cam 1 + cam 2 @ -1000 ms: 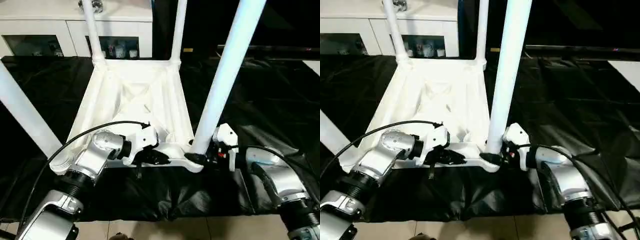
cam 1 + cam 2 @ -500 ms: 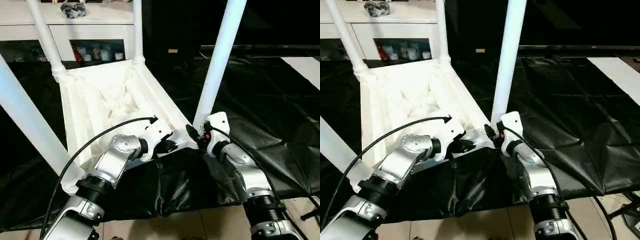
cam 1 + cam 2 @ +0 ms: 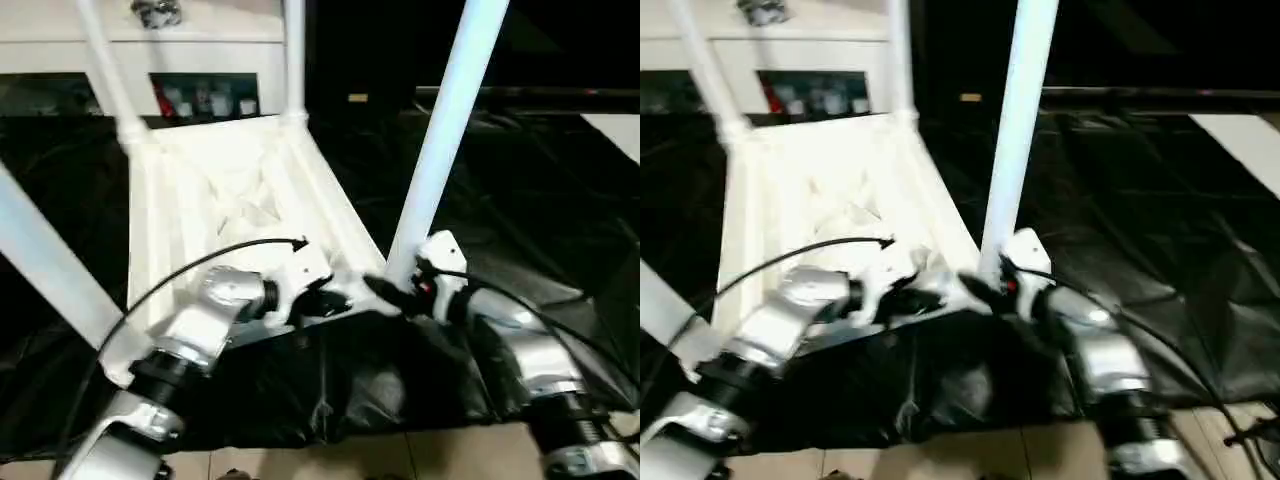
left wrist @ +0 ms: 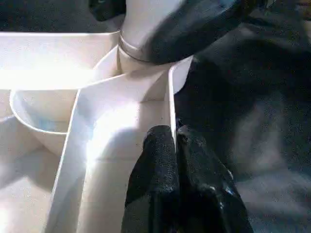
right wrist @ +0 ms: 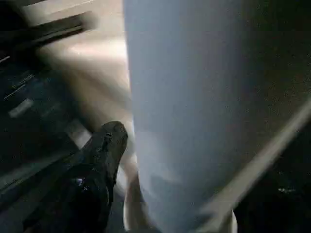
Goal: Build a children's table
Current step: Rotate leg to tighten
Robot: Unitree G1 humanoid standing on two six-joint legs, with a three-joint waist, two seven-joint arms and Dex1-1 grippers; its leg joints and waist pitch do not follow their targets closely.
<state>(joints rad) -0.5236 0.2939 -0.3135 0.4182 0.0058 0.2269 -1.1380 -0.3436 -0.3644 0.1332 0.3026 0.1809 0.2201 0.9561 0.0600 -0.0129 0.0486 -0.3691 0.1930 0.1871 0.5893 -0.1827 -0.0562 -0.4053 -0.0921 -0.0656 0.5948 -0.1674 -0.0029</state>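
Note:
The white children's table (image 3: pixel 190 200) lies upside down on the black-covered work table, with its legs pointing up. My left gripper (image 3: pixel 335 300) is shut on the thin raised rim (image 4: pixel 171 97) of the near edge, close to the near-right corner socket. My right gripper (image 3: pixel 395 293) is at the base of the near-right leg (image 3: pixel 445 130), where the leg enters its socket. In the right wrist view one of its fingers (image 5: pixel 104 145) stands a little off the leg's side, and the leg hides the other finger. The jaws look open around the leg.
The black cloth (image 3: pixel 530 190) is wrinkled and hangs over the work table's front edge, with floor (image 3: pixel 400 462) below. A white cabinet (image 3: pixel 200 40) stands behind. The near-left leg (image 3: pixel 45 260) rises beside my left forearm, and a black cable (image 3: pixel 170 278) arcs over it.
The head view has shifted and tilted. Both grippers stay at the same places on the table: the left on the near rim, the right at the near-right leg's base.

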